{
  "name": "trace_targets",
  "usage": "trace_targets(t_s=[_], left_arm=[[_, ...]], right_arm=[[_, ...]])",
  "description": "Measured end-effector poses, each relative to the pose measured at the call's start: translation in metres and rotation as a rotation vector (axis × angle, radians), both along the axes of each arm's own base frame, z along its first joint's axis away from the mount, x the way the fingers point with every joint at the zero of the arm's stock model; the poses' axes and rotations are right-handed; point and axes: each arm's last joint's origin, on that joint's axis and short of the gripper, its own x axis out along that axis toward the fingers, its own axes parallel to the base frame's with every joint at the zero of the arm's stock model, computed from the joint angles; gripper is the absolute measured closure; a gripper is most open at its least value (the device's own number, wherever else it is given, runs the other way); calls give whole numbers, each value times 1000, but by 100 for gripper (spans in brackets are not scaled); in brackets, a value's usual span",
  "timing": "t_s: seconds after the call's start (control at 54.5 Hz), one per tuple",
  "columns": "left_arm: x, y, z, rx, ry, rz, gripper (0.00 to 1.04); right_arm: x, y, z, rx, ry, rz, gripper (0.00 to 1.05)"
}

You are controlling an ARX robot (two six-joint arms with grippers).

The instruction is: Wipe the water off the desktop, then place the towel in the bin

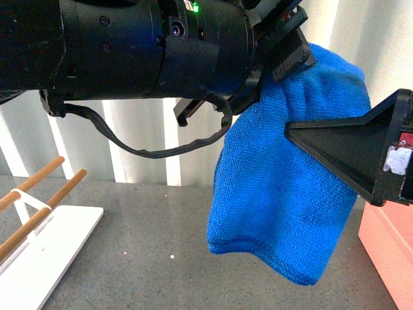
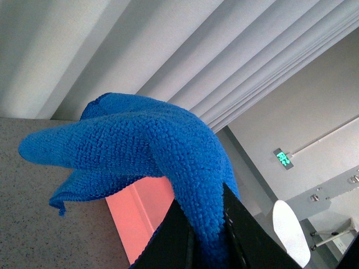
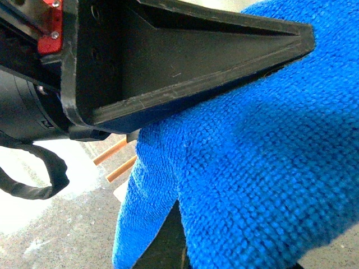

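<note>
The blue towel (image 1: 284,194) hangs in the air above the dark speckled desktop (image 1: 148,258). My left gripper (image 1: 277,71) is shut on its top corner. In the left wrist view the jaws pinch a fold of the towel (image 2: 140,145) at my left gripper (image 2: 207,230). My right gripper (image 3: 291,151) is nearly shut, with one black finger (image 1: 348,152) in front of the towel. In the right wrist view the towel (image 3: 252,168) lies between its fingers (image 3: 185,61). The pink bin (image 1: 393,252) stands at the right edge, just right of the towel's hanging end, and it also shows in the left wrist view (image 2: 140,218).
A white rack (image 1: 45,258) with two wooden rods (image 1: 51,194) stands at the left on the desktop. A black cable (image 1: 161,152) loops under the left arm. White curtains hang behind the desk.
</note>
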Motion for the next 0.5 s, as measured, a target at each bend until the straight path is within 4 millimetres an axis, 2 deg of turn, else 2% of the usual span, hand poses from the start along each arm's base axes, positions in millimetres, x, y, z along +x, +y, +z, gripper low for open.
trace_targets(t_s=[0.11, 0.202, 0.275, 0.495], left_arm=[[0, 0, 0, -2, 1, 0, 97], [0, 0, 0, -3, 2, 0, 83], [0, 0, 0, -3, 2, 0, 67], [0, 0, 1, -4, 2, 0, 31]], right_arm=[[0, -1, 0, -7, -5, -4, 100], [0, -2, 1, -14, -15, -17, 100], [2, -4, 2, -21, -16, -33, 100], [4, -9, 4, -48, -8, -55, 100]])
